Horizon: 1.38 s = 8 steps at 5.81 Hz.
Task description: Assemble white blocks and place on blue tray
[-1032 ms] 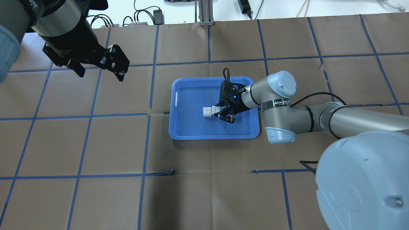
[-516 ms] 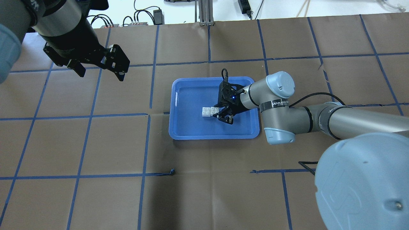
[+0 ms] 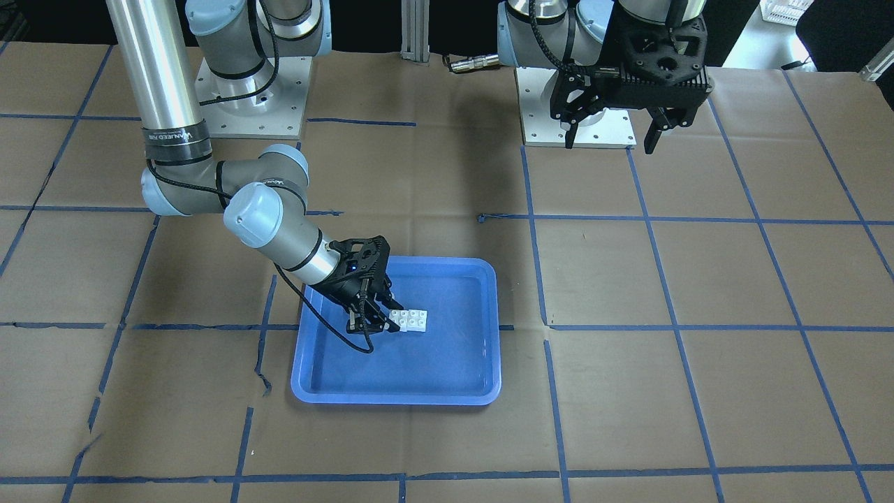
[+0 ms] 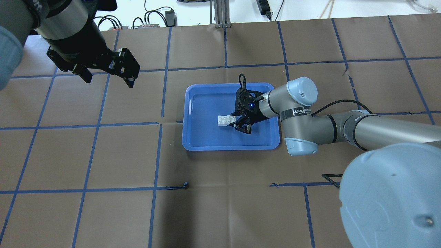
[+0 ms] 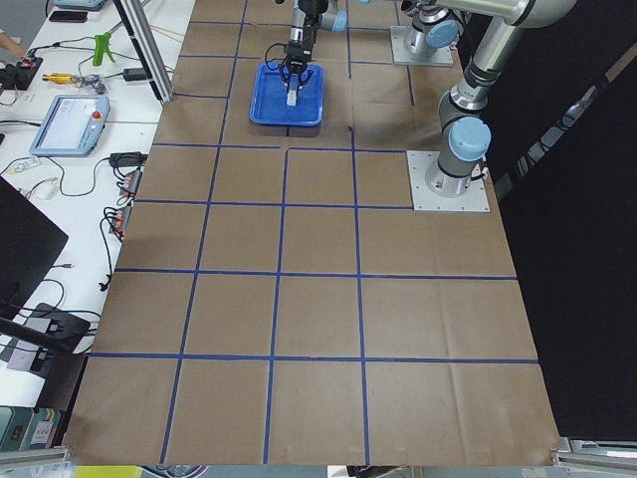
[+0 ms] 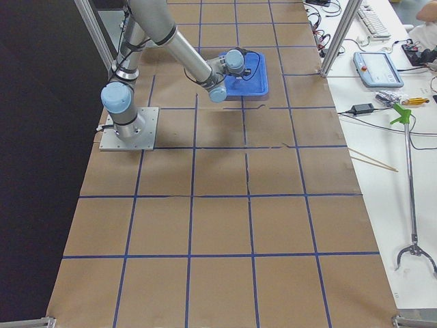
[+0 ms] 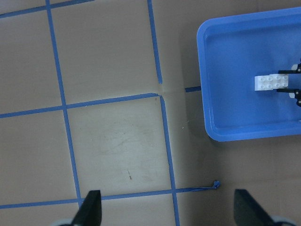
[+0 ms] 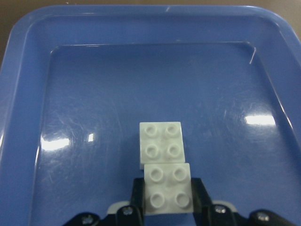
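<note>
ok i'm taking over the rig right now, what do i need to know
Left gripper: open, empty, hovering away from the tray.
Right gripper: shut on one white block, low inside the tray.
Second white block: on the tray floor, up against the held one.
Done: both blocks are in the tray.
To do: all eight studs show, so they are not stacked; let go, leaving them side by side.

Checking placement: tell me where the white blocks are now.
In the overhead view the white blocks sit inside the blue tray near its middle, with the right gripper closed on the right-hand one.
</note>
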Motion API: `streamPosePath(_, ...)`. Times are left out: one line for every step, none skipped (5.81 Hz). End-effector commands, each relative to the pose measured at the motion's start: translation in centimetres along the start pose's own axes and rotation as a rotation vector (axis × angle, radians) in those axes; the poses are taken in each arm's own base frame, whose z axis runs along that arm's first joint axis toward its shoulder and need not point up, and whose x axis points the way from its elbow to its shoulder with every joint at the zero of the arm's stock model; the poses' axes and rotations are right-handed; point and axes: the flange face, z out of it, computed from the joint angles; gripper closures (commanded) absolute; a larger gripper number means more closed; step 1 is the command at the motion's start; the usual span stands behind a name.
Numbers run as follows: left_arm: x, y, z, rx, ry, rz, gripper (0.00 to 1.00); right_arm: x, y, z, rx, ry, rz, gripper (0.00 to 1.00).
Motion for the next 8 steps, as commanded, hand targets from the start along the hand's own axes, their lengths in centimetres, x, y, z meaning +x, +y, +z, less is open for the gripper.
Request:
streamPosePath(0.0, -0.1, 0.1, -0.001, 0.003, -0.002, 0.01, 0.0, 0.0, 0.0, 0.003, -0.001, 0.0, 0.52)
streamPosePath(0.1, 0.0, 0.2, -0.004, 0.001, 0.0, 0.01, 0.0, 0.0, 0.1, 0.004, -0.001, 0.0, 0.46)
streamPosePath(0.0, 0.0, 0.2, -0.004, 0.001, -0.001, 0.01, 0.1, 0.0, 0.1, 0.005, -0.001, 0.0, 0.46)
streamPosePath(0.1, 0.0, 0.1, -0.002, 0.001, 0.0, 0.01, 0.1, -0.1, 0.0, 0.008, 0.001, 0.001, 0.29)
streamPosePath(0.0, 0.0, 0.2, -0.004, 0.0, -0.001, 0.01, 0.2, -0.2, -0.1, 0.002, -0.003, 0.006, 0.0)
streamPosePath(0.0, 0.0, 0.1, -0.003, 0.001, -0.001, 0.01, 0.4, -0.4, -0.7, -0.004, 0.009, 0.012, 0.0)
streamPosePath(0.0, 0.0, 0.1, -0.002, 0.0, 0.0, 0.01, 0.8, -1.2, -3.2, -0.068, -0.014, 0.047, 0.0)
streamPosePath(0.0, 0.0, 0.1, -0.003, 0.0, -0.001, 0.01, 1.3, -3.5, -7.4, -0.139, -0.073, 0.096, 0.0)
